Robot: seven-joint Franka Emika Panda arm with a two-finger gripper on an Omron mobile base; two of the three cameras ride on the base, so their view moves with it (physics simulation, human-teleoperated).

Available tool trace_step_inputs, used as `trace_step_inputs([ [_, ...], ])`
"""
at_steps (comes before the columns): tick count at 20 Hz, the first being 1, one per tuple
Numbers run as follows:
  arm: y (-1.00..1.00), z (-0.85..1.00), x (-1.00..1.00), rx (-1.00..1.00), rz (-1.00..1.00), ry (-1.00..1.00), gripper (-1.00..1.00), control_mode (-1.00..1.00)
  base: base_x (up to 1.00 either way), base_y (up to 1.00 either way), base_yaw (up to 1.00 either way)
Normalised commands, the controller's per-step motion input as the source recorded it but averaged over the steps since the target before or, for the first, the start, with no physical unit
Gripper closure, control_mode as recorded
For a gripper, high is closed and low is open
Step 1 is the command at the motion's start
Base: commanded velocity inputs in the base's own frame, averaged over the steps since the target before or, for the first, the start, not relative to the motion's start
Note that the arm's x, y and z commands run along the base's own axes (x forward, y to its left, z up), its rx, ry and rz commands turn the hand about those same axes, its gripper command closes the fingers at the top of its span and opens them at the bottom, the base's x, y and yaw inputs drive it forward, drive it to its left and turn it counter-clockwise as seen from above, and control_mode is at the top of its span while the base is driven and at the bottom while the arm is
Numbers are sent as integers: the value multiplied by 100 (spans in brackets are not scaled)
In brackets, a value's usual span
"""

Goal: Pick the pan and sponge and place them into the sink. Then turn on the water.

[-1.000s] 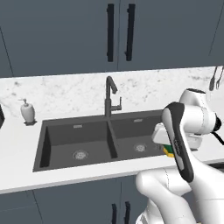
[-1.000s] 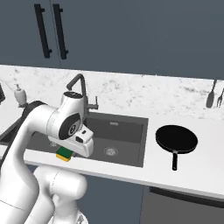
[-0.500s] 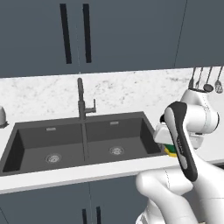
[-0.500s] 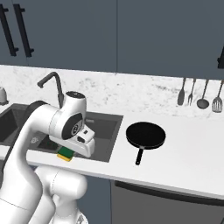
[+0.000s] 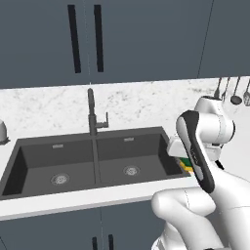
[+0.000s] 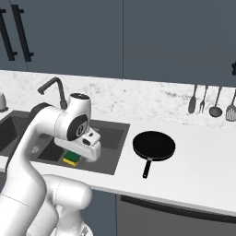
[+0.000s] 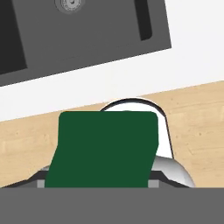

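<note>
My gripper (image 7: 105,183) is shut on the sponge (image 7: 105,148), whose green top hides the fingertips in the hand view. The sponge (image 6: 71,158) shows green over yellow under the white hand, near the front edge of the counter by the sink's right basin. It also peeks out behind the arm (image 5: 186,164). The dark grey sink (image 5: 49,146) has two steel drains and a tall dark faucet (image 5: 91,110); no water falls from its spout. The black pan (image 6: 154,145) lies on the white counter right of the sink (image 6: 113,134), handle pointing to the front.
Kitchen utensils (image 6: 213,99) hang on the marble back wall at the right. A soap dispenser (image 5: 2,132) stands left of the sink. Dark cabinets with black handles (image 5: 86,38) hang above. The hand view looks down past the counter edge (image 7: 109,83) to a wooden floor (image 7: 197,113).
The whole scene has slid left in both base views, so the base has driven to the right. The sponge has stayed in my gripper throughout.
</note>
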Motion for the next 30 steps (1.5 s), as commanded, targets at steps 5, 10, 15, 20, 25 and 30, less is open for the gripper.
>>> trace_step_inputs([
  [5, 0, 0, 1, 0, 0, 0, 100, -100, 0, 0, 0],
  [10, 0, 0, 1, 0, 0, 0, 100, -100, 0, 0, 0],
  [15, -4, 0, 29, 0, 0, 0, 100, -100, 0, 0, 0],
  [20, -9, 0, 13, 0, 0, 0, 100, -100, 0, 0, 0],
  [25, -57, -6, 29, -1, 0, 6, 100, -100, 0, 0, 0],
  [30, -64, -4, 9, -1, 0, 3, 100, -100, 0, 0, 0],
])
